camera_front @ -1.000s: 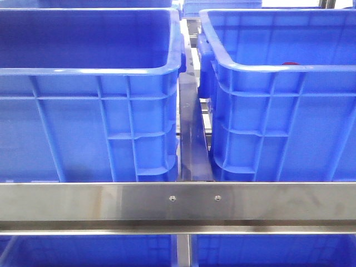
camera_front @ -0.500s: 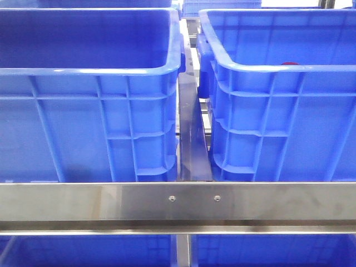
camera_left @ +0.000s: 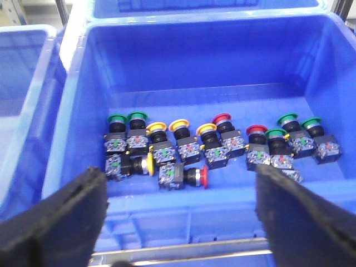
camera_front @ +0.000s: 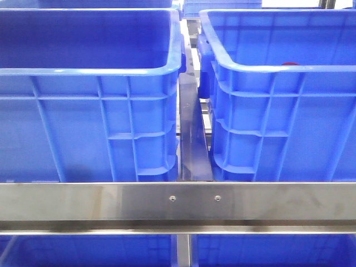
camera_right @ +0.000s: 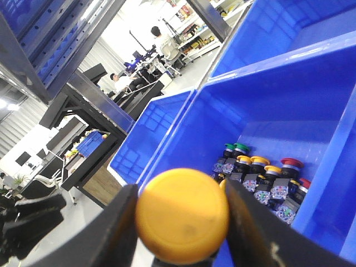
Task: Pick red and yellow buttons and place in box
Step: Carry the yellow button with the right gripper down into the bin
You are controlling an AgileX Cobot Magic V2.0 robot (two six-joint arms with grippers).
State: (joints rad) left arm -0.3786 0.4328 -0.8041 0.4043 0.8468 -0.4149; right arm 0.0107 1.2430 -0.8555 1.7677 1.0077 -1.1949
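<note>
Two blue crates (camera_front: 89,94) side by side on steel rack, rail (camera_front: 178,203) across front, dark divider (camera_front: 192,139) between them. Right gripper (camera_right: 181,219) clamps yellow button (camera_right: 182,216), domed cap filling wrist view, held above crate edge. Left gripper (camera_left: 178,214) spread wide, empty, over crate (camera_left: 206,67) holding loose row of buttons (camera_left: 214,147): green, yellow, red caps, two tipped on sides. Behind: workshop floor, shelving, seated people (camera_right: 161,41), bright lighting.
</note>
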